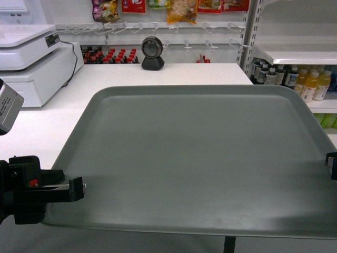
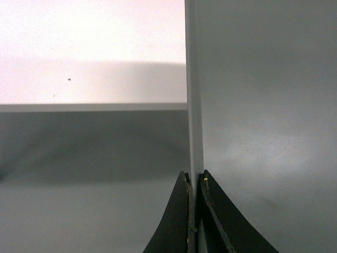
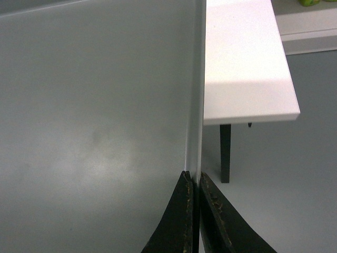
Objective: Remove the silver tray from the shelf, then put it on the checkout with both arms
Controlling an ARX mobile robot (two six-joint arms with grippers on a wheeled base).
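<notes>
1. A shop interior is seen in the head view: a white checkout (image 1: pixel 174 74) fills the middle ground, with a cash register (image 1: pixel 31 58) at its far left corner and a small black scanner (image 1: pixel 152 54) at its far edge.
2. A white shelf (image 1: pixel 295 52) stocked with bottles (image 1: pixel 310 84) is seen to the right of the checkout, and snack packets (image 1: pixel 181 9) are hung on the back wall.
3. The silver tray (image 1: pixel 195 158) is held flat over the checkout's near edge, its near rim overhanging the floor.
4. The left gripper (image 1: pixel 76 188) is clamped on the tray's left rim near its near corner; in the left wrist view its jaws are pressed closed on the thin rim (image 2: pixel 195 132).
5. The right gripper (image 3: pixel 194 182) is likewise pinched tight on the tray's right rim; in the head view only a sliver of it is seen at the frame's right edge.
6. A dark checkout leg (image 3: pixel 225 153) is seen below the checkout's near corner.
</notes>
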